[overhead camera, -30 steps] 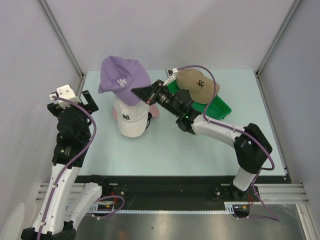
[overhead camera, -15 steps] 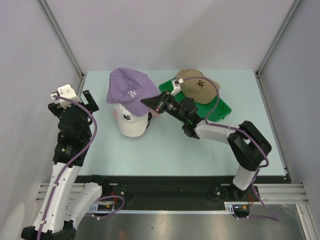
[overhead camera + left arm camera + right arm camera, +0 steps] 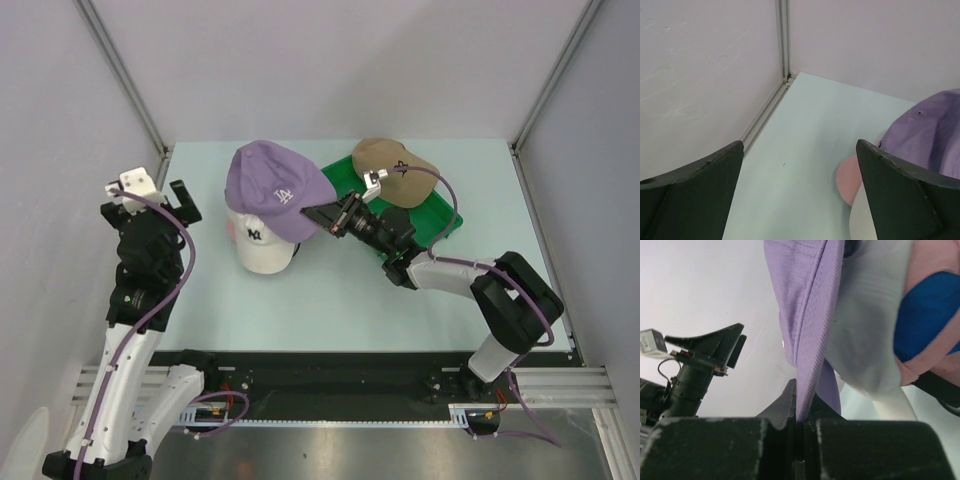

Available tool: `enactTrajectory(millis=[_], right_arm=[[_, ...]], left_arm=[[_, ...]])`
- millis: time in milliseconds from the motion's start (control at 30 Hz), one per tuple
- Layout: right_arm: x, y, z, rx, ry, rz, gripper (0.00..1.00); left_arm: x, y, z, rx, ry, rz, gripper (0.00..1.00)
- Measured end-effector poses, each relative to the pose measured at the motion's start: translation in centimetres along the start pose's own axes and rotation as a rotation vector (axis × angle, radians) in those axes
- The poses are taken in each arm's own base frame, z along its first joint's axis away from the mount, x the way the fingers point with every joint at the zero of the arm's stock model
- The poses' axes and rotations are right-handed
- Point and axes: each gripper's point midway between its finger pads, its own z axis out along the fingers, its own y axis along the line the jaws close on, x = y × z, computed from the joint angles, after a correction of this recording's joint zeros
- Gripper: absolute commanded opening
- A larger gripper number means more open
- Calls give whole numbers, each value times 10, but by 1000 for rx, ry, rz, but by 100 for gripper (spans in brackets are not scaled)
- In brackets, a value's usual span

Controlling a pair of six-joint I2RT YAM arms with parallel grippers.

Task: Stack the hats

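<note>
The right gripper (image 3: 320, 214) has its dark jaws pressed together on the edge of the lavender cap (image 3: 275, 188). In the right wrist view the ribbed lilac twill runs down in a fold and vanishes into the thin slit between the two black fingers (image 3: 775, 440). The fabric is pinched flat there, with a loose flap hanging just beside it.

From above, the lavender cap shows a rounded, panelled crown with a small white embroidered logo. It covers the rear part of the white cap (image 3: 262, 247), which has a dark logo on its front. Whether the lavender crown rests on the white one or hangs just over it cannot be told from these views.

A sliver of the pink cap (image 3: 232, 228) peeks out at the white cap's left side. The right wrist camera also shows the smooth white cloth over pink, with the royal blue cap (image 3: 924, 324) nested inside the pink.

The tan cap (image 3: 392, 170), with a dark stitched logo, sits apart on the rear of the flat green tray (image 3: 442, 220).

The left gripper (image 3: 146, 202) is raised at the left side of the pale table (image 3: 330, 300). Its wedge-shaped matte fingers (image 3: 695, 195) are spread wide with nothing between them, and it is clear of the caps.
</note>
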Motion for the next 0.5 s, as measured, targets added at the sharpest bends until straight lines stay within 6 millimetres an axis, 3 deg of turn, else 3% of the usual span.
enactTrajectory(millis=[233, 500], right_arm=[[-2, -27, 3, 33, -14, 84, 0], [2, -51, -11, 61, -32, 198, 0]], left_arm=[[3, -22, 0, 123, 6, 2, 100], [13, -54, 3, 273, 33, 10, 100]])
